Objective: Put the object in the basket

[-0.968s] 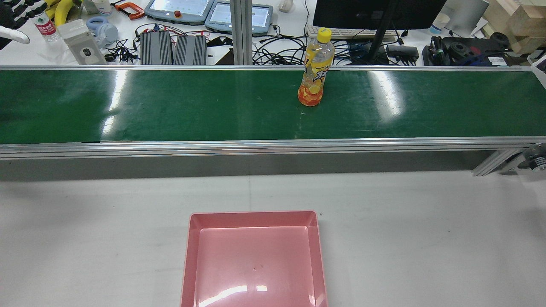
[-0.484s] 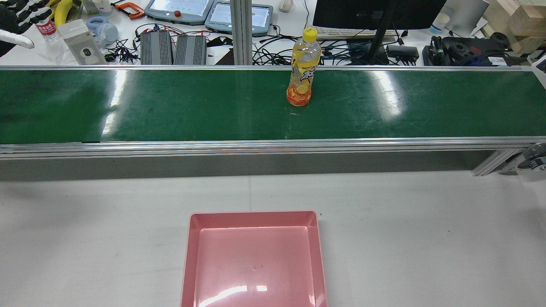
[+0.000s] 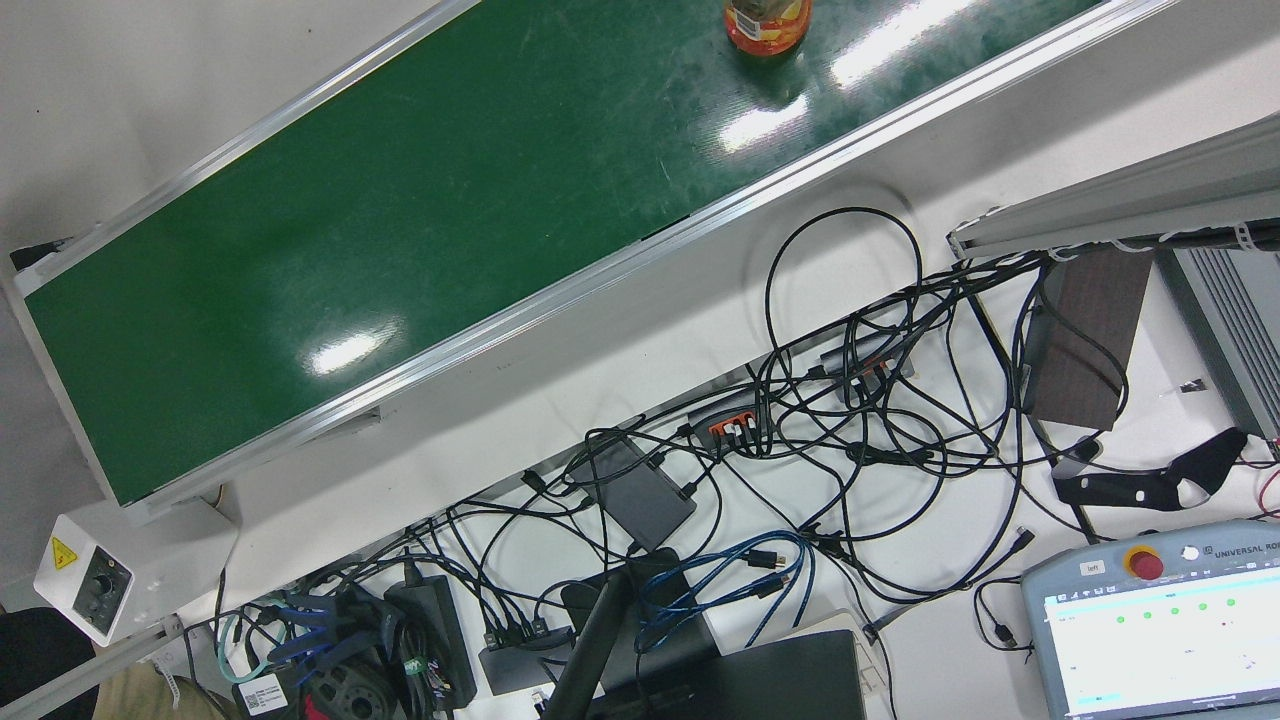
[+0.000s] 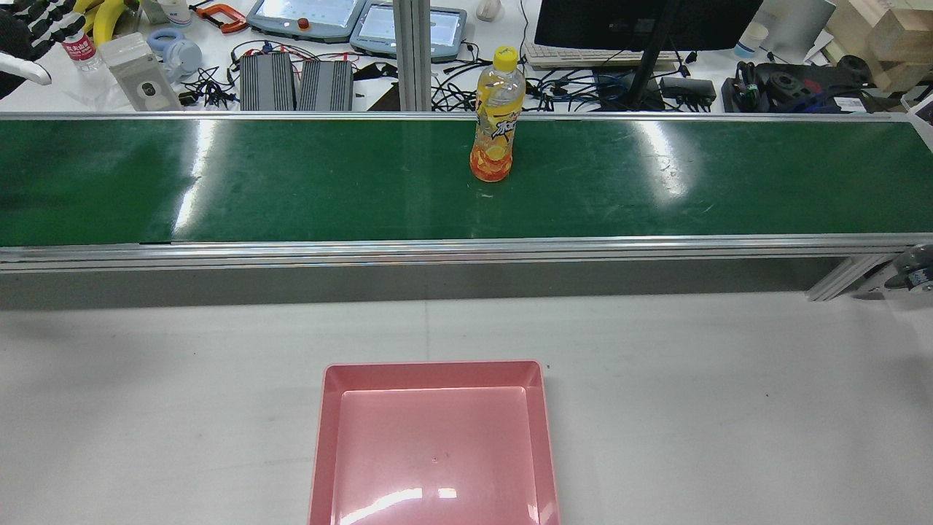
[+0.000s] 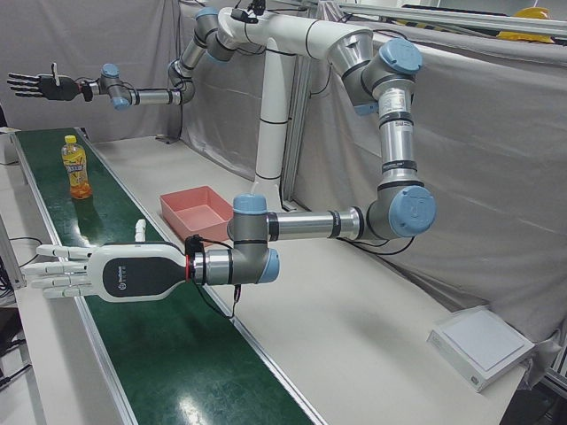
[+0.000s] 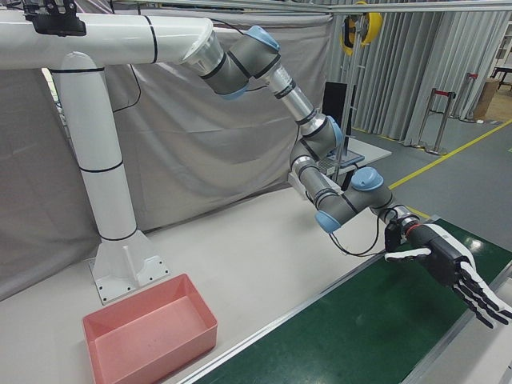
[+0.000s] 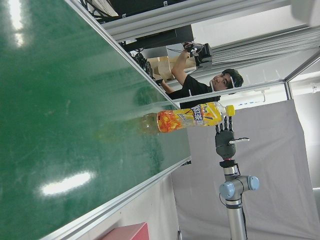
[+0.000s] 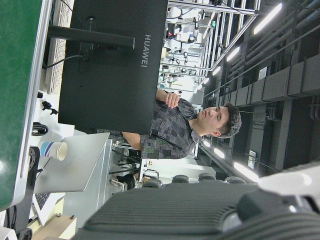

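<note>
A yellow-capped orange drink bottle (image 4: 496, 124) stands upright on the green conveyor belt (image 4: 291, 182), near its middle; it also shows in the front view (image 3: 767, 25), the left-front view (image 5: 77, 168) and the left hand view (image 7: 192, 117). The pink basket (image 4: 434, 368) sits empty on the white table, also in the left-front view (image 5: 190, 197) and the right-front view (image 6: 160, 352). My left hand (image 5: 89, 270) is open and empty, raised over the belt's left end (image 6: 448, 272) (image 4: 25, 33). My right hand (image 5: 35, 84) is open and empty, raised beyond the bottle (image 7: 225, 135).
Behind the belt is a desk with a monitor (image 4: 641, 22), tablets, power bricks and tangled cables (image 3: 800, 420). A belt control box (image 3: 95, 590) sits at one end. A white box (image 5: 483, 345) lies on the table's corner. A person stands behind the desk (image 8: 200, 120).
The bottle has ridden the belt to the left in the rear view, from right of centre to about the middle, still upright. The left hand has barely moved.
</note>
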You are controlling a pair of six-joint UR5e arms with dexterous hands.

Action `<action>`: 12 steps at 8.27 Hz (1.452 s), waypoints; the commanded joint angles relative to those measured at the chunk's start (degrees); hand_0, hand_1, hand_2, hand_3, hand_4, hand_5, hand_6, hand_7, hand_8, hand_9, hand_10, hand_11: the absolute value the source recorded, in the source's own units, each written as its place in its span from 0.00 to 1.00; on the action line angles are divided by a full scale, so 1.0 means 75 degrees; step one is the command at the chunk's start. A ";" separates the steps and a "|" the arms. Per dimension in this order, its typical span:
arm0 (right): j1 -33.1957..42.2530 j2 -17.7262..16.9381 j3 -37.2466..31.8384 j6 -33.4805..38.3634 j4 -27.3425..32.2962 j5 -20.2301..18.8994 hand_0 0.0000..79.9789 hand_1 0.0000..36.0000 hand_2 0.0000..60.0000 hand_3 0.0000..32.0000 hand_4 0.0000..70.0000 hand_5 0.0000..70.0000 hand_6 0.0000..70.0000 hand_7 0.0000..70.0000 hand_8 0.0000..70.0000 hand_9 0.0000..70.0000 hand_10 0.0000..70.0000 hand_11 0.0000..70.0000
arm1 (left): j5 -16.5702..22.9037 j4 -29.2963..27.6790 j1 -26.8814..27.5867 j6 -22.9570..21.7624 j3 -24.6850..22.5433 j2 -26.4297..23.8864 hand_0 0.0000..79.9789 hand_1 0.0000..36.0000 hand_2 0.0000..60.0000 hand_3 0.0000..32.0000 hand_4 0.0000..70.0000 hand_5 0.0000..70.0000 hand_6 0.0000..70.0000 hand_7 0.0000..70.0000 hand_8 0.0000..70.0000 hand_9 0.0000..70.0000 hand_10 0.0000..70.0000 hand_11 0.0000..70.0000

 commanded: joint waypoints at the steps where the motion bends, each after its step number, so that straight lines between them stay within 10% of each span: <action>1: 0.0000 0.0000 -0.0009 0.0000 -0.0004 0.0000 0.00 0.00 0.00 0.00 0.00 0.00 0.00 0.00 0.00 0.00 0.00 0.00 | 0.0000 0.0005 -0.0002 0.0001 -0.0003 -0.0001 0.69 0.20 0.00 0.00 0.16 0.02 0.00 0.00 0.00 0.02 0.05 0.09; 12: 0.0000 0.0000 0.0003 0.0000 0.0008 0.0000 0.00 0.00 0.00 0.00 0.00 0.00 0.00 0.00 0.00 0.00 0.00 0.00 | -0.0012 0.0518 0.0993 0.0222 0.0032 -0.0843 0.69 0.21 0.00 0.00 0.17 0.07 0.00 0.00 0.02 0.06 0.06 0.11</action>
